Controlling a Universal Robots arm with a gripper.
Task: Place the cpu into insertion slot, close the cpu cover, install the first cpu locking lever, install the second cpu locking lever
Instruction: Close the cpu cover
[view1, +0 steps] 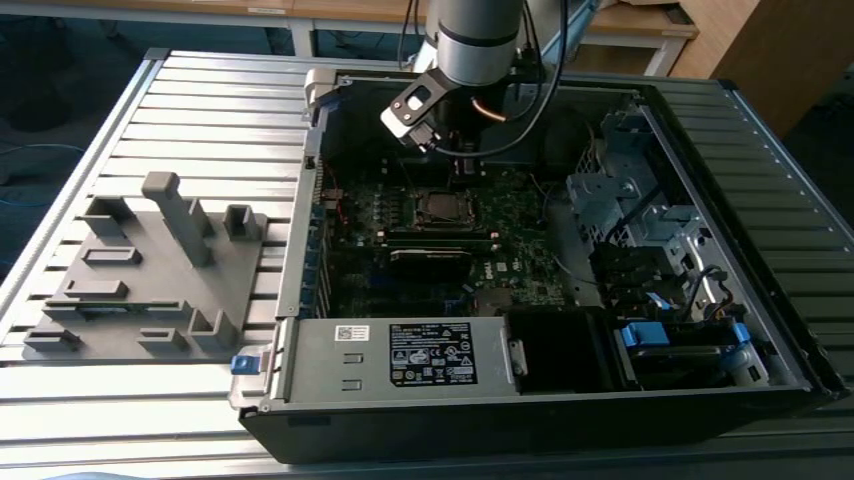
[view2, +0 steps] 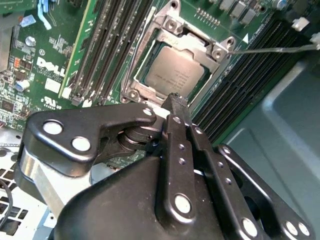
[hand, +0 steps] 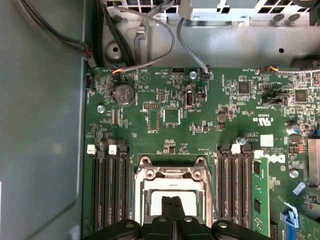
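the cpu (view2: 172, 75) lies flat in its socket, dull grey top up, directly beneath and just ahead of the pincer's (view2: 176, 98) tips. the cpu cover (view2: 197, 46) lies down around it, its shiny frame bordering the chip on the sides away from the pincer, so the chip shows through the open window. the pincer's two black fingers are pressed together with nothing between them, and their joined tips stand over the near edge of the socket; whether they touch the frame there cannot be told. a thin silver rod (view2: 272, 49) runs out from the socket's far corner and off to one side of the pincer, across the black memory slots (view2: 245, 85); it may be one of the locking levers, though the second wrist view does not settle that. more memory slots (view2: 112, 45) flank the socket on the pincer's other side. in the first wrist view the green motherboard (hand: 200, 115) spreads out beyond the pincer, with a round coin battery (hand: 124, 93) set well past the socket. in the exterior view the arm (view1: 474, 40) reaches down into the open computer case (view1: 534, 425), holding the pincer just above the socket. well away from the pincer, outside the case, a grey fixture (view1: 147, 270) with upright posts sits on the slatted table (view1: 214, 100).
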